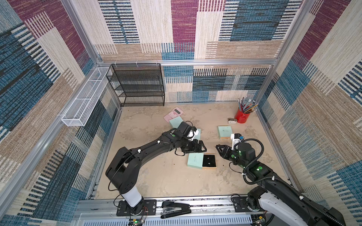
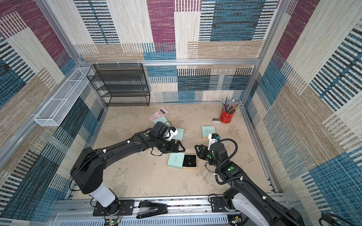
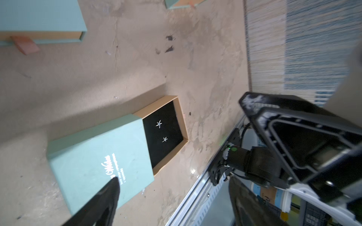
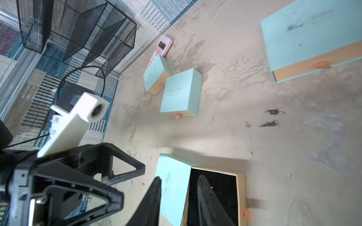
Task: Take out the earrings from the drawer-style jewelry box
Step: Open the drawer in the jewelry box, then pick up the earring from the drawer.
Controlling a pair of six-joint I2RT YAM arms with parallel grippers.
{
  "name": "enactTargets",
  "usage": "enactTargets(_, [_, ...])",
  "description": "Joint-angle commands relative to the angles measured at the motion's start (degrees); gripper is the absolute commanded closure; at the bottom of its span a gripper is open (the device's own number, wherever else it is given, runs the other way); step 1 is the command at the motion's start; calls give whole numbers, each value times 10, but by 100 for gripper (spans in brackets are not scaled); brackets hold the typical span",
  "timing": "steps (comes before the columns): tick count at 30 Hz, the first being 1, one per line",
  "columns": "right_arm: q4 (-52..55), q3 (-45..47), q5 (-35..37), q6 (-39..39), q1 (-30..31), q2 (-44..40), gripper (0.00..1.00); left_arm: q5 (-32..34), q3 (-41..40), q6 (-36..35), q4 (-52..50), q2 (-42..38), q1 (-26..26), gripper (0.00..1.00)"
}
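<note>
The drawer-style jewelry box lies mid-floor in both top views, its mint-green sleeve [image 1: 194, 160] [image 2: 175, 160] beside the pulled-out tan drawer [image 1: 210, 167] [image 3: 156, 106] with black lining. Two tiny star-shaped earrings [image 3: 159, 123] [image 3: 165, 139] [image 1: 208, 157] rest on the lining. My left gripper [image 1: 204, 147] [image 3: 174, 182] hovers just behind the sleeve, open and empty. My right gripper [image 1: 217, 146] [image 4: 179, 177] hangs over the box from the drawer's side, open with a narrow gap; one finger [image 4: 203, 187] covers part of the lining, next to a glinting earring [image 4: 212, 187].
Three closed mint boxes [image 1: 176, 122] [image 1: 198, 133] [image 1: 224, 131] lie behind the open one. A pink calculator [image 1: 173, 113], red pencil cup [image 1: 242, 115] and black mesh shelf [image 1: 137, 88] stand at the back. A black stapler [image 1: 175, 210] sits on the front rail.
</note>
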State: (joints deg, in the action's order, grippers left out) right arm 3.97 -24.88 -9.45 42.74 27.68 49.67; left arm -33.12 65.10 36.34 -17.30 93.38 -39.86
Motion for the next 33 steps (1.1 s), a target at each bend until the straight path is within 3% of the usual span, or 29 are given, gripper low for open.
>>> enactTargets(1, [28, -17, -75, -24, 1, 41, 66, -76, -61, 73, 120, -48, 31, 11])
enactTargets(5, [21, -18, -88, -21, 1, 63, 64, -116, -152, 119, 199, -124, 89, 7])
enactTargets(8, [20, -26, -100, -31, 1, 91, 63, -131, -184, 102, 190, -169, 119, 1])
enactTargets(19, [-16, -26, -123, -26, 3, 176, 70, -168, -121, -60, -5, -210, 134, 1])
enactTargets(33, [-37, -4, -124, -9, 4, 212, 73, -186, -105, -98, -42, -199, 134, 2])
